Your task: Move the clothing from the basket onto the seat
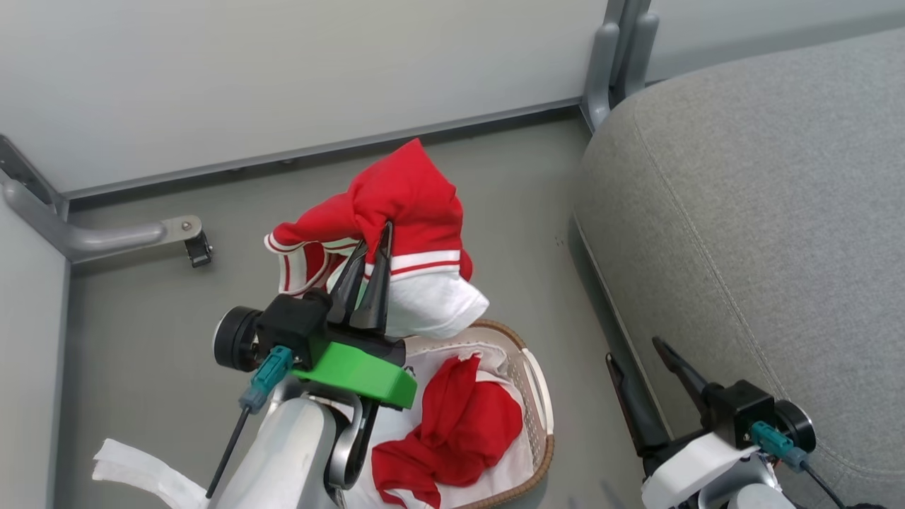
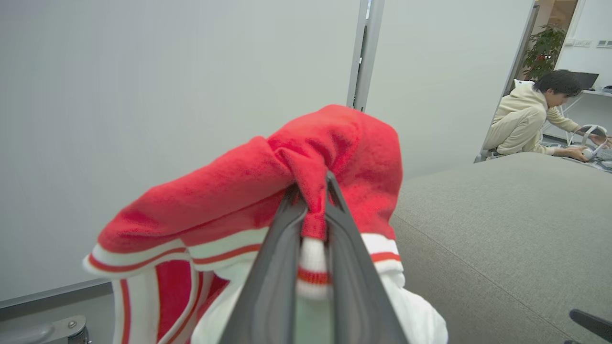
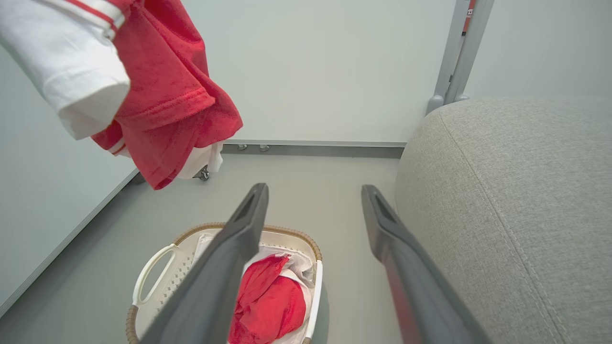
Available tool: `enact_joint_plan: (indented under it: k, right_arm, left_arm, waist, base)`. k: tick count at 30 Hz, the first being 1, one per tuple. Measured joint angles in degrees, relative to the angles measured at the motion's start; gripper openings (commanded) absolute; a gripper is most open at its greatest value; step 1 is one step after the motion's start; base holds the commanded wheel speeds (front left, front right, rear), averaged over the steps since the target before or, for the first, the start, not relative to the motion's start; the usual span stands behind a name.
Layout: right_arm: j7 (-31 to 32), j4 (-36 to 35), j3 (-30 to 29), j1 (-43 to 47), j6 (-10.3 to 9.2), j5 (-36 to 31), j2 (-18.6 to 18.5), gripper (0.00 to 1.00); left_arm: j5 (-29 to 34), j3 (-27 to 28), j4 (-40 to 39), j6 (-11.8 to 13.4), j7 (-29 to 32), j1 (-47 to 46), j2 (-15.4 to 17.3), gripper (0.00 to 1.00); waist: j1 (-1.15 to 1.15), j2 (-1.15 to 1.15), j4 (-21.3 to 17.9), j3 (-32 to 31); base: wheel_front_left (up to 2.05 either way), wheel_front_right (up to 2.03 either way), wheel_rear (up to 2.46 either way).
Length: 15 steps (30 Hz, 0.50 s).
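Far L, head view: white strip attached to my L forearm, sticking out beside it. Caster bracket (image 1: 185,237) at wall foot, further up.

L pincer (image 1: 376,237): clenched on garment (image 1: 403,198), tips nearly together w/ a fold of red fabric nipped btwn them. Garment hangs in air, clear of basket, above its far end. Red body bunched over the tips; white panel + red/white striped trim droop below. L wrist view: L pincer (image 2: 311,184) w/ red fold and a bit of striped cuff squeezed btwn the fingers (image 2: 277,267); garment (image 2: 344,143) drapes to both sides.

Basket (image 1: 541,403) on floor, under and just R of my L arm. Inside: 2nd garment (image 1: 459,424), red, crumpled, lying on white liner (image 1: 424,375). R wrist view: basket (image 3: 179,279) low centre-L, 2nd garment (image 3: 267,301) in it, lifted garment (image 3: 162,95) dangling top L.

R pincer (image 1: 634,349): released, spread wide, grasping nothing. Sits low btwn basket and seat, close to seat edge. R wrist view: R pincer (image 3: 314,187), floor seen thru the gap.

Seat (image 1: 763,212): grey, rounded corner, stitched seam, takes R side. L wrist view: person (image 2: 530,119) in pale top beyond seat (image 2: 502,215).
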Motion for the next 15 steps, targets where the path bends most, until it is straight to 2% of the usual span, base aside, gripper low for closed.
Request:
enact_joint_plan:
  k: [9, 15]
  right_arm:
    - [0.0, -0.6, 3.1, 0.8, -0.01, -0.2, 0.2, 1.0]
    - [0.0, -8.0, 8.6, -5.7, -0.01, 1.7, -1.9, 1.0]
  left_arm:
    - [-3.0, -3.9, -4.5, 0.5, 0.0, -0.1, 0.0, 0.0]
    - [-3.7, -6.3, -4.3, 1.1, 0.0, -0.3, 0.0, 0.0]
  waist:
    - [0.0, 0.0, 1.0, -2.6]
    - [0.0, 0.0, 1.4, -2.1]
  base:
    - [0.0, 0.0, 0.0]
    - [0.0, 0.0, 0.0]
